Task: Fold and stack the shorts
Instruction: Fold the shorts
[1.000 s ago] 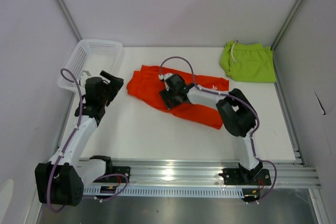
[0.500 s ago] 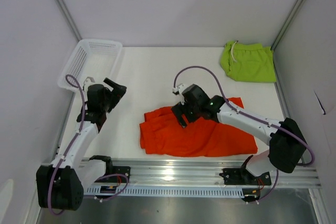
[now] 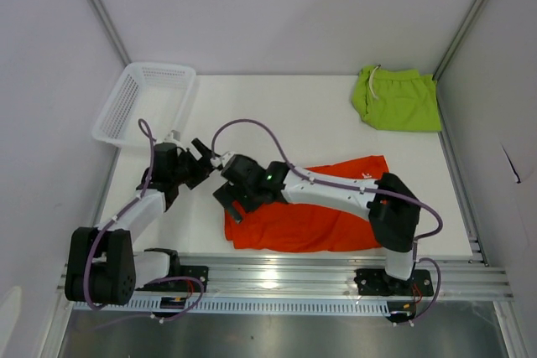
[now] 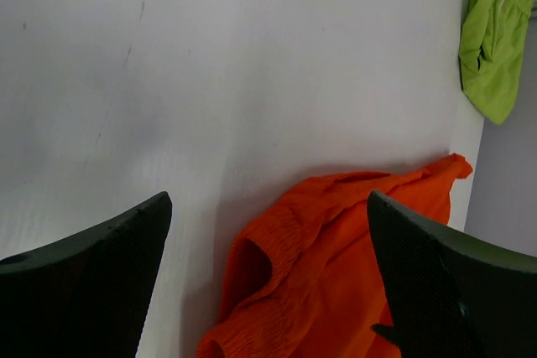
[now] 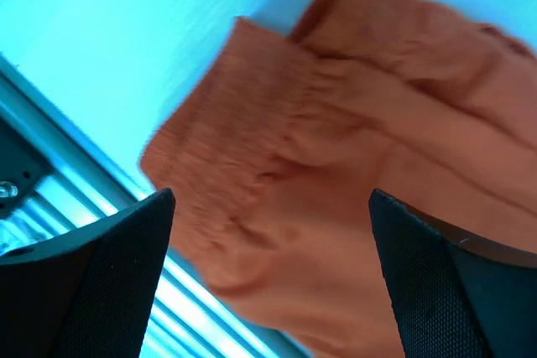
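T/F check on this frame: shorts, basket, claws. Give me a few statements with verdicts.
1. The orange shorts lie by the near edge of the table. True.
2. The green shorts are stacked on them. False: they lie apart, at the far right corner.
3. The left claw and the right claw are both open. True.
4. The orange shorts are in the basket. False: they lie on the table, and the basket stands apart at the far left.

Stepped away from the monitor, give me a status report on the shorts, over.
Left gripper open, right gripper open, both empty. Orange shorts rumpled at near edge, unfolded; green shorts far right corner. Basket far left, out of the way.
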Action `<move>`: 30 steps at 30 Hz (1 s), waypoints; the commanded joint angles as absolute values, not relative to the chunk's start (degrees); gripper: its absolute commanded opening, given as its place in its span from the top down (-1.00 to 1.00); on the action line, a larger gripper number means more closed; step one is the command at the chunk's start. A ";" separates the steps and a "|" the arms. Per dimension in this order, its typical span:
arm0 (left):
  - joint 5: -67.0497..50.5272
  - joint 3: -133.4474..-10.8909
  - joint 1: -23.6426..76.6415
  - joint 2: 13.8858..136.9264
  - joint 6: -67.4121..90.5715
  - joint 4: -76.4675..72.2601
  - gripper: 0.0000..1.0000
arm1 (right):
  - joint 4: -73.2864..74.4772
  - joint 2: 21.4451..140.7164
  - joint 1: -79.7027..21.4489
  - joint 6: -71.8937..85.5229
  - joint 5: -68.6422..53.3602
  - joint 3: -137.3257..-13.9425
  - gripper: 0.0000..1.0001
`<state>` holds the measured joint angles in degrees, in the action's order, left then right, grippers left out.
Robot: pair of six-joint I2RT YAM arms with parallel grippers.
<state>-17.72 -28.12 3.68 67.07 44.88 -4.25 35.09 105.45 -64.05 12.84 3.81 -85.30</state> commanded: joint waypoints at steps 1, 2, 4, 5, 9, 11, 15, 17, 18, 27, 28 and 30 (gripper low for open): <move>-23.11 -27.42 3.08 68.64 43.15 -8.17 -0.98 | 40.06 108.36 -68.72 21.87 13.78 -92.71 -0.99; -23.72 -27.07 2.03 69.43 43.50 -8.43 -0.98 | 40.25 109.94 -69.51 23.28 16.15 -93.25 -0.99; -26.53 -26.37 -0.42 70.40 44.03 -9.40 -0.98 | 40.26 111.00 -71.27 27.85 18.36 -94.56 -0.99; -27.59 -25.85 -2.44 71.18 44.47 -10.19 -0.98 | 40.25 112.22 -71.89 28.82 19.59 -94.92 -0.99; -31.55 -24.26 -6.94 71.89 44.82 -11.07 -0.98 | 44.72 117.49 -74.18 34.00 26.52 -99.74 -0.99; -31.90 -23.21 -8.26 71.63 45.26 -12.03 -0.98 | 48.42 120.13 -74.97 35.06 28.90 -103.61 -0.99; -32.69 -21.62 -9.84 71.37 45.62 -13.27 -0.98 | 50.62 125.93 -75.67 36.21 30.15 -108.01 -0.99; -33.13 -21.27 -10.89 71.54 45.70 -13.62 -0.98 | 51.59 127.26 -76.20 37.26 30.85 -110.02 -0.98; -33.22 -21.01 -11.07 71.54 45.88 -13.71 -0.98 | 52.03 128.83 -76.20 37.53 30.76 -110.91 -0.99; -32.43 -19.87 -12.13 70.75 45.09 -14.50 -0.98 | 62.30 133.42 -77.08 41.22 35.59 -116.63 -0.99; -32.43 -19.78 -12.04 70.66 44.83 -14.50 -0.98 | 63.01 133.59 -77.17 41.48 36.03 -116.80 -0.99; -32.34 -19.60 -12.22 70.49 44.74 -14.50 -0.98 | 64.68 133.59 -77.34 42.62 37.61 -116.81 -0.99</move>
<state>-31.70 -20.23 -11.44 71.77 45.43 -12.14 59.48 132.70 -76.75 39.46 32.84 -114.21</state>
